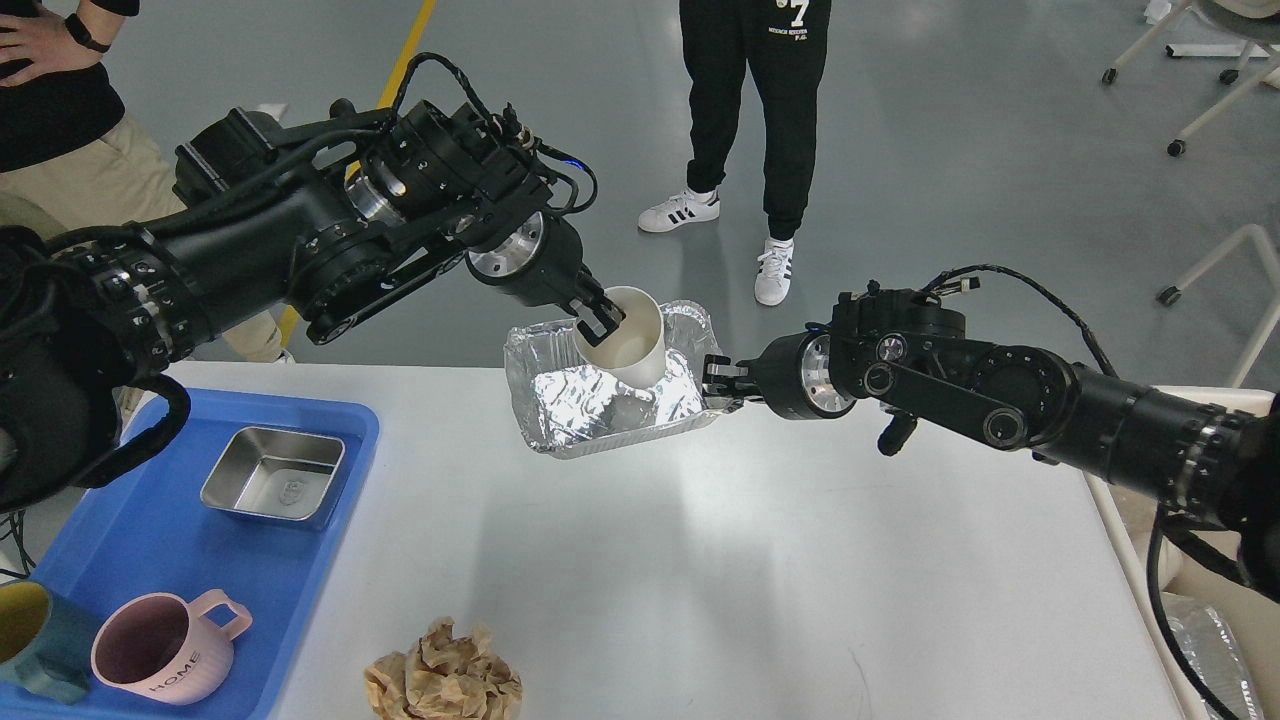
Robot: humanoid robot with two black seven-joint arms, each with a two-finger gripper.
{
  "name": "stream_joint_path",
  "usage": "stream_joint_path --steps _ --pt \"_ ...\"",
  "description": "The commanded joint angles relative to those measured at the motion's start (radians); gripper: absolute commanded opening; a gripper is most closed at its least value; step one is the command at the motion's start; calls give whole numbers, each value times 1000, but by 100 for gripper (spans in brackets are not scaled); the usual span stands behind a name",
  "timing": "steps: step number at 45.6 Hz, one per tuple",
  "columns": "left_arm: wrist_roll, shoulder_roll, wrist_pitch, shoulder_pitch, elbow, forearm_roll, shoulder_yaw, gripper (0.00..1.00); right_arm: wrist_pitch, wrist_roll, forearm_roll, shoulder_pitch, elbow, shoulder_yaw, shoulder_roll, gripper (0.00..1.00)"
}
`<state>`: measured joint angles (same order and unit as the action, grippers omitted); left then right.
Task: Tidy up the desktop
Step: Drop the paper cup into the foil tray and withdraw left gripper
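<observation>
A white paper cup (625,340) is pinched at its rim by the left gripper (598,322), one finger inside the mouth and the other against the outer wall. The cup is held roughly upright, its mouth tipped slightly toward the camera, with its base down inside a foil tray (600,395). Whether the base touches the tray's floor cannot be told.

The foil tray is gripped at its right-hand rim by the right gripper (716,385), whose jaws are closed on the thin foil edge. The tray is held over the far edge of the desktop (700,560), tilted so that its crinkled inside faces the camera; a shadow is cast on the white surface below it.

The desktop fills the lower part of the view. At its left side a blue plastic tray (130,540) is laid, and in it are seen a small square steel dish (274,488), a pink mug (170,648) marked HOME with its handle to the right, and, at the left edge, part of a teal mug (35,640) with a yellow inside. A crumpled ball of brown paper (445,675) lies on the bare desktop near the front edge, just right of the blue tray.

Beyond the table, a person in black trousers and white trainers (755,110) is seen standing on the grey floor.
</observation>
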<state>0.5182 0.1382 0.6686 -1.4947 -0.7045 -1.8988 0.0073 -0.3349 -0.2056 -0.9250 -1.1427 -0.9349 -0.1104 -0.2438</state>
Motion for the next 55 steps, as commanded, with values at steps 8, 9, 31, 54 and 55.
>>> stream_joint_path --steps 8,9,31,54,55 --pt "-84 -14 -30 7 19 35 -3 59 4 0 0 1 -1 0 -2 0" --pt "-87 -14 -32 7 20 49 -3 66 4 0 2 1 -1 0 -3 0" --pt "-89 -2 -32 -25 36 251 -21 90 4 0 0 11 5 3 -5 0" --pt "-346 429 -7 40 -262 549 -85 97 5 0 0 14 10 6 -17 0" --pt "-346 460 -11 53 -283 557 -98 97 5 0 0 14 8 8 -17 0"
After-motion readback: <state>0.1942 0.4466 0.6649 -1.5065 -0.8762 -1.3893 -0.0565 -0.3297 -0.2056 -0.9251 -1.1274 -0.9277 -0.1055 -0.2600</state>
